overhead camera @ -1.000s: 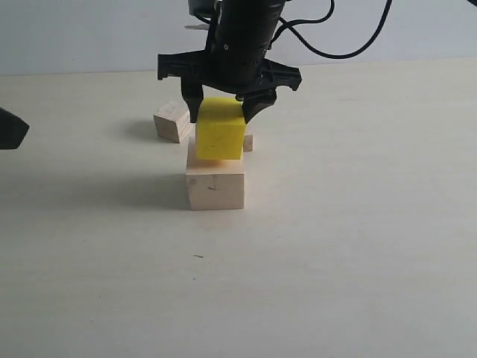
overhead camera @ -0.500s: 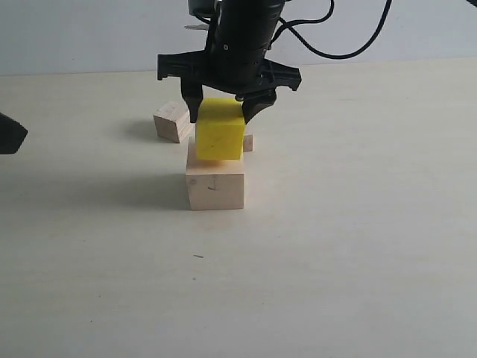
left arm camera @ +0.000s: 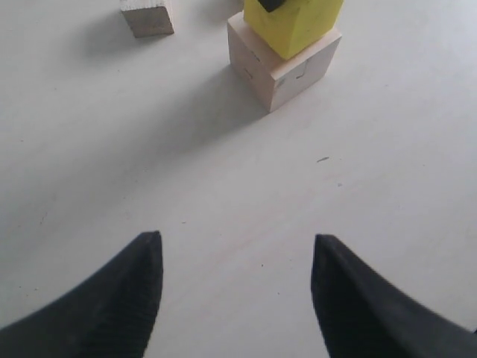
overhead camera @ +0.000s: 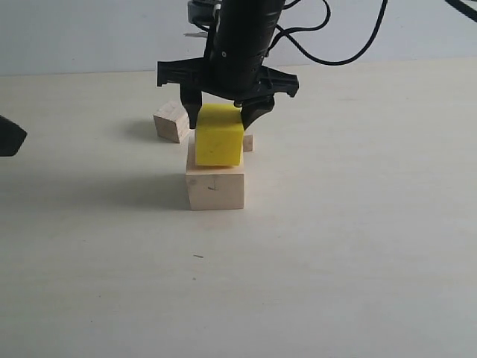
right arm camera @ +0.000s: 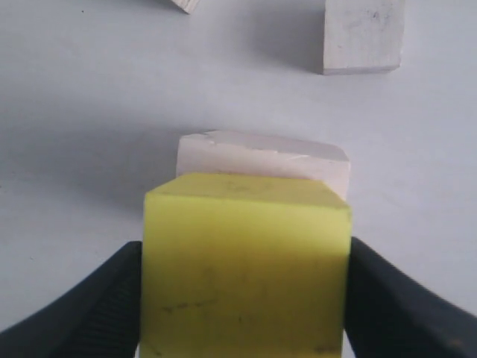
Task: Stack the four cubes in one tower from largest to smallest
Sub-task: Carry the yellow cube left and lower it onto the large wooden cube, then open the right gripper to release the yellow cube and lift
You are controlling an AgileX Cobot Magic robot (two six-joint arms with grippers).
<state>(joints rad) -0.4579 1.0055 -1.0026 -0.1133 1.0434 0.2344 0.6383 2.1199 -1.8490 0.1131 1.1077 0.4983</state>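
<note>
Ext. view: R gripper (overhead camera: 220,114) hung over table (overhead camera: 358,239) ctr, fingers clamped on the left and right faces of the yellow cube (overhead camera: 218,143). Yellow cube sat directly over the large pale wood cube (overhead camera: 215,189), approx. centred, its bottom edge level w/ the wood cube's top face. Full contact vs. a hairline gap could not be told. Plywood cube (overhead camera: 172,121) stood far-left of the pair, well apart. Smallest cube (overhead camera: 247,142) was just behind the pair on the right, mostly hidden. L gripper (overhead camera: 9,136) showed only as a dark tip at the left edge, well apart from all cubes; its state was not readable here.

L wrist view: L gripper (left arm camera: 235,294) was open, fingers spread w/ bare table btwn them, nothing held. Yellow cube (left arm camera: 294,26) appeared seated on the large pale wood cube (left arm camera: 287,71). Plywood cube (left arm camera: 147,16) stood near them, not touching.

R wrist view: R gripper (right arm camera: 244,298) gripped the yellow cube (right arm camera: 246,261), a ribbed pad pressed to each side face. Large pale wood cube (right arm camera: 261,156) lay directly beneath, one edge showing past the yellow one. A small wood cube (right arm camera: 364,33) stood apart from the pair, and a block corner (right arm camera: 186,5) showed at frame edge. Could not tell which was plywood.
</note>
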